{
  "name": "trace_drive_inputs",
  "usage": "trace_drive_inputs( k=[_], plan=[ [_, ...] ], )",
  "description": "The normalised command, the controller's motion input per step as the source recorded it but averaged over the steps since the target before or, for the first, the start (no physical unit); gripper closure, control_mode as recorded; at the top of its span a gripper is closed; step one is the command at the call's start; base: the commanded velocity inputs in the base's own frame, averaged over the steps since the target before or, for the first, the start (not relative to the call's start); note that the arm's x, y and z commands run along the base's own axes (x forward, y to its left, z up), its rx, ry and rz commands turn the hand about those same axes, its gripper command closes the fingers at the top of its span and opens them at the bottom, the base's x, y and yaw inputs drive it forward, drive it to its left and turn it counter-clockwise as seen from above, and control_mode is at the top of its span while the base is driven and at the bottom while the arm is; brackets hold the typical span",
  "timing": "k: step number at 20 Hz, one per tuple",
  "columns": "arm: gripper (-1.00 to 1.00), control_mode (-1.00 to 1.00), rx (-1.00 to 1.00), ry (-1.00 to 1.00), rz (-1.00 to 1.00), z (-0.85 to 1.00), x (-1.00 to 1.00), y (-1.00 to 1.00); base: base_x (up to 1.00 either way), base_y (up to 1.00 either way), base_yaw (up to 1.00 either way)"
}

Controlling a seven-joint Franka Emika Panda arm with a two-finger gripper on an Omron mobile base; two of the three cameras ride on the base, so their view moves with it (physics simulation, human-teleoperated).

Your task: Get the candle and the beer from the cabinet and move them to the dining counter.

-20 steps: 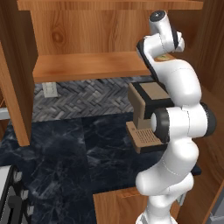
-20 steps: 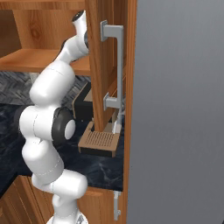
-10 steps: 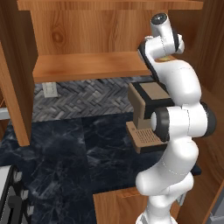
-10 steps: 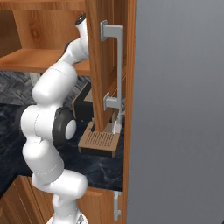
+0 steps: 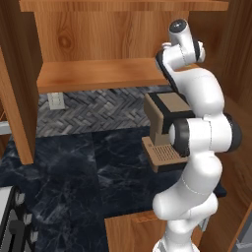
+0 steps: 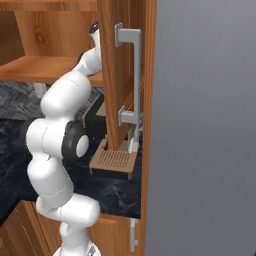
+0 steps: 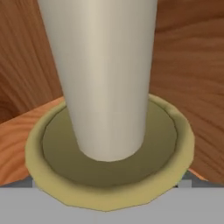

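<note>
Hand view: I am closing in on candle at 12 o'clock; fingers spread wide, holding nothing; rigid, waxy-slick, top-heavy on holder; gripping mid-pillar.

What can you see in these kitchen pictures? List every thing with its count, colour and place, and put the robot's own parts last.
Candle: one, cream-white, standing upright in its holder, close before the hand camera.
Holder: one, olive-brass round dish, on the wooden shelf.
Cabinet: one, warm brown wood, doors open, above the counter.
Door handle: one, silver bar, on the right door.
Coffee machine: one, tan and black, on the counter behind the arm.
Counter: one, black marble-look, below the cabinet.
Wall socket: one, pale, on the grey tiled wall.
Arm: one, white with dark joints, reaching up into the cabinet.
</note>
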Motion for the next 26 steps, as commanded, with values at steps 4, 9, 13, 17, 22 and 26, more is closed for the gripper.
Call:
trace_drive_inputs(
  k=[4, 9, 13, 17, 22, 26],
  plan=[
    [-1.00, -1.00, 0.00, 0.00, 0.00, 0.00, 0.20, 0.00, 0.00, 0.00, 0.00],
    [-1.00, -1.00, 0.00, 0.00, 0.00, 0.00, 0.16, 0.00, 0.00, 0.00, 0.00],
    [-1.00, -1.00, 0.00, 0.00, 0.00, 0.00, 0.15, 0.00, 0.00, 0.00, 0.00],
    [1.00, -1.00, 0.00, 0.00, 0.00, 0.00, 0.10, 0.04, 0.00, 0.00, 0.00],
    [1.00, -1.00, 0.00, -0.07, 0.01, 0.00, -0.05, -0.03, 0.00, 0.00, 0.00],
    [1.00, -1.00, 0.02, -0.15, 0.02, 0.00, -0.30, 0.00, 0.00, 0.00, 0.00]
  ],
)
